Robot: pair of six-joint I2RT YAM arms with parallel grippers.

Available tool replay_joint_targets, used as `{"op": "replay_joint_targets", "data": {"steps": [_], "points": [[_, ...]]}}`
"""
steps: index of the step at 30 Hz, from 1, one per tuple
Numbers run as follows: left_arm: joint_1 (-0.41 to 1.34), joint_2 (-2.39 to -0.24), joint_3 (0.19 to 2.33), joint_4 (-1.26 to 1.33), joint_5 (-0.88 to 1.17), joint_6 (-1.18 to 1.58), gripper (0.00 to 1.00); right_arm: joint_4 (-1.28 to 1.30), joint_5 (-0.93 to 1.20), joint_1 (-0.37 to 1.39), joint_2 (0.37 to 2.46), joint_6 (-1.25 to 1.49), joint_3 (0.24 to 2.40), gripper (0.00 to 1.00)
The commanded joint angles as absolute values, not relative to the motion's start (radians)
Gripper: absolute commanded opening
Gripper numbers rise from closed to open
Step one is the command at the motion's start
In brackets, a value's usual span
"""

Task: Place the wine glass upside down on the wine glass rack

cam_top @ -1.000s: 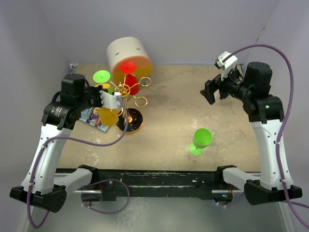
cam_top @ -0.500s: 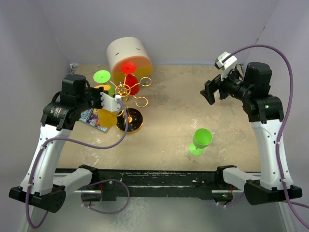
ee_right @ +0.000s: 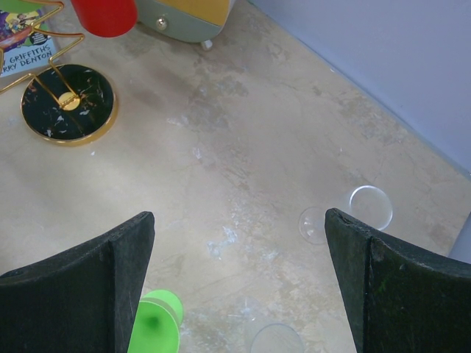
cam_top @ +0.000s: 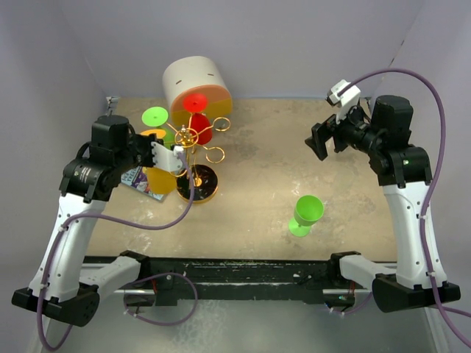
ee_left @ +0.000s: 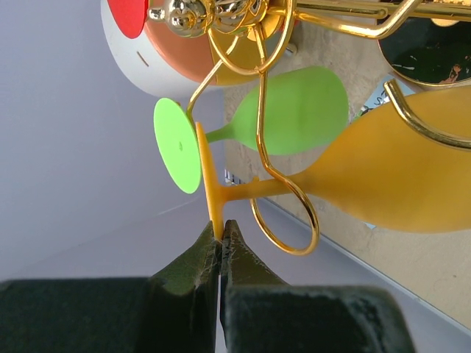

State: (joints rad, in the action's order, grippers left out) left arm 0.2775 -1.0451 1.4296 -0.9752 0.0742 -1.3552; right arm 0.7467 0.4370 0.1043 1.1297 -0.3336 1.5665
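There are six glasses: two green, one red, one orange, two clear. There is also one rack (cam_top: 193,153), one cylinder (cam_top: 195,82), one book (cam_top: 137,179) and two claws.

The table (cam_top: 257,162) is tan and mottled, with pale scuffs. Plain lilac-grey walls (cam_top: 294,44) close it in at the back and on both sides.

The orange glass (ee_left: 397,176) is opaque, with a flat round foot, a thin stem and a wide bowl. It sits left of centre in the top view, against the rack's left side, with its foot toward the back and its bowl toward the near edge. In the left wrist view a gold ring loop crosses its stem. The left claw (ee_left: 221,229) is pinched narrow on the rim of the foot.

The hung green glass (ee_left: 302,110) is just behind it on the rack. The red glass (cam_top: 200,131) hangs bowl down at the rack's far side, in front of the cylinder. The standing green glass (cam_top: 305,213) is upright at lower right of centre, well apart from the rack.

The right claw (ee_right: 235,279) is spread wide over the table at upper right and holds nothing.
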Motion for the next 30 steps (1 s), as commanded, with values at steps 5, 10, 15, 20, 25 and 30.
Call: {"op": "replay_joint_targets", "data": {"steps": [5, 10, 15, 20, 25, 30], "points": [[0.283, -1.008, 1.449, -0.980, 0.042, -1.370, 0.01, 0.726, 0.439, 0.101, 1.109, -0.346, 1.572, 1.00], [0.283, -0.995, 1.422, -0.984, 0.016, -1.372, 0.01, 0.728, 0.439, 0.101, 1.111, -0.346, 1.569, 1.00], [0.283, -0.991, 1.394, -0.988, 0.020, -1.371, 0.02, 0.725, 0.437, 0.101, 1.106, -0.349, 1.557, 1.00], [0.284, -0.986, 1.379, -1.001, 0.018, -1.371, 0.08, 0.721, 0.427, 0.101, 1.093, -0.351, 1.540, 1.00], [0.283, -0.982, 1.372, -1.015, 0.009, -1.372, 0.11, 0.720, 0.425, 0.101, 1.094, -0.352, 1.536, 1.00], [0.283, -0.979, 1.370, -1.032, -0.005, -1.382, 0.15, 0.721, 0.424, 0.101, 1.094, -0.353, 1.534, 1.00]]}}
